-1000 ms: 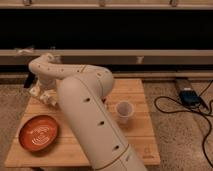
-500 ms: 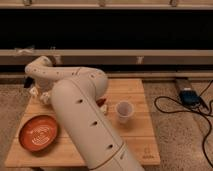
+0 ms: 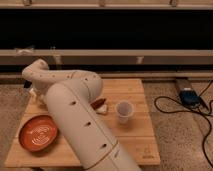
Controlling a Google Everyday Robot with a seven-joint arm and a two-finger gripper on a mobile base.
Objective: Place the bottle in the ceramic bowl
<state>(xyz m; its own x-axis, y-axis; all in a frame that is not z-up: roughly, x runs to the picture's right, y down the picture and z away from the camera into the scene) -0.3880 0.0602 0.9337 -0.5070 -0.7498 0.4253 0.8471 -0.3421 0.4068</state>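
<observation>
Orange-brown swirled ceramic bowl (image 3: 39, 133), upright, front-left

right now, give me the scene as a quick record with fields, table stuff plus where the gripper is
surface: wooden table
ceramic bowl: front-left of the table, orange-brown, nothing in it
bottle: cannot make it out; not in the bowl
white cup: upright, right of the arm, apart from it
red and white item: between arm and cup, partly hidden
arm: crosses the table from the front toward the back-left
gripper: at the table's back-left edge, behind the bowl
</observation>
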